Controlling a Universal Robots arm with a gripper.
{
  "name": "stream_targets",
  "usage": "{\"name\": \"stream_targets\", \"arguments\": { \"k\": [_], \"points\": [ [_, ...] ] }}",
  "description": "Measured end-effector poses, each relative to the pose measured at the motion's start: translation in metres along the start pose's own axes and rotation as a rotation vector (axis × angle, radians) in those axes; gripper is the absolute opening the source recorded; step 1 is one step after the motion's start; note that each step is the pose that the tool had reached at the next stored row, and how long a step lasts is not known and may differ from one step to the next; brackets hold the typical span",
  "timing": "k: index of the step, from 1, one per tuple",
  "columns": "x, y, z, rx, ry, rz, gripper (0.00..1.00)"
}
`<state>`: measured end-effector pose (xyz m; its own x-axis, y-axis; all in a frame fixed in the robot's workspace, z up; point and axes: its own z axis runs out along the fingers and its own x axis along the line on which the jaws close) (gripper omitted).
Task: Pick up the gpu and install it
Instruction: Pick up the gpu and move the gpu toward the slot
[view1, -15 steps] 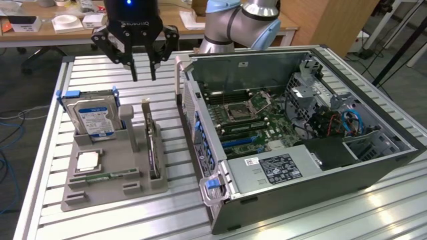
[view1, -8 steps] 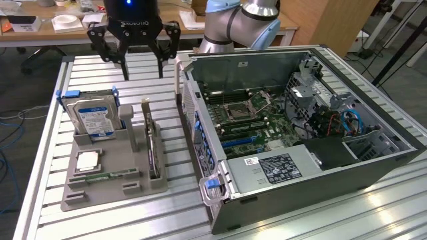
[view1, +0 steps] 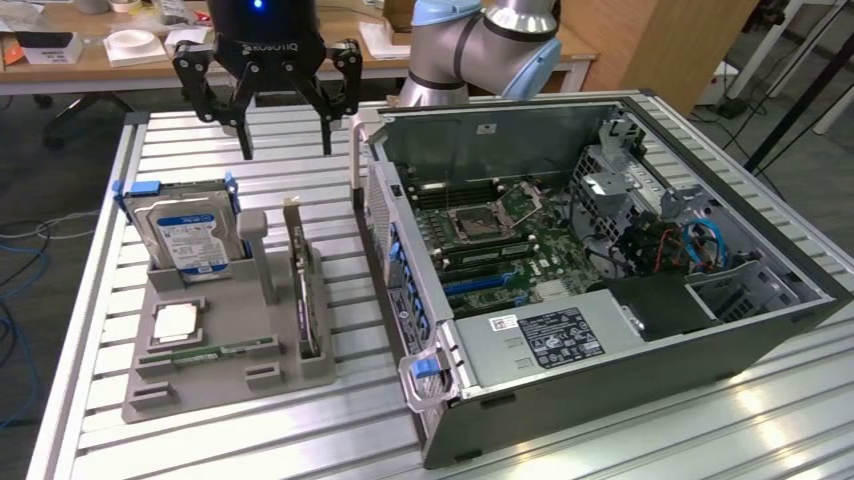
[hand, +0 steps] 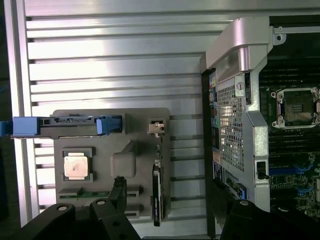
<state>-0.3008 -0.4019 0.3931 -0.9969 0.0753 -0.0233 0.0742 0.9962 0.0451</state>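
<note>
Broadly, the slatted table (view1: 667, 440) carries an open computer case (view1: 641, 390), its inner labels too small to read, with a grey tray (view1: 214, 385) just beside it. Past the tray's hard-drive end hangs the claw (view1: 286, 152), marked ROBOTIQ, spread wide and gripping nothing. On the tray, a hard drive (view1: 187, 235) with a blue-white label stands upright, and the gpu (view1: 307, 300) stands on edge in its slot.

Slatted metal table (view1: 694, 430) with bright glare on its ribs, long wooden desk (view1: 87, 58) behind carrying white boxes (view1: 134, 45), wooden cabinet (view1: 667, 40) at the exterior view's right, grey floor (view1: 40, 190) with loose blue cables (view1: 16, 250) at its left.
</note>
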Motion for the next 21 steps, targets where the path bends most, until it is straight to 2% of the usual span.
{"name": "stream_targets", "arguments": {
  "k": [21],
  "points": [
    [-0.0002,-0.0048,0.0048,-0.0001,-0.0001,0.000,0.76]
  ]
}}
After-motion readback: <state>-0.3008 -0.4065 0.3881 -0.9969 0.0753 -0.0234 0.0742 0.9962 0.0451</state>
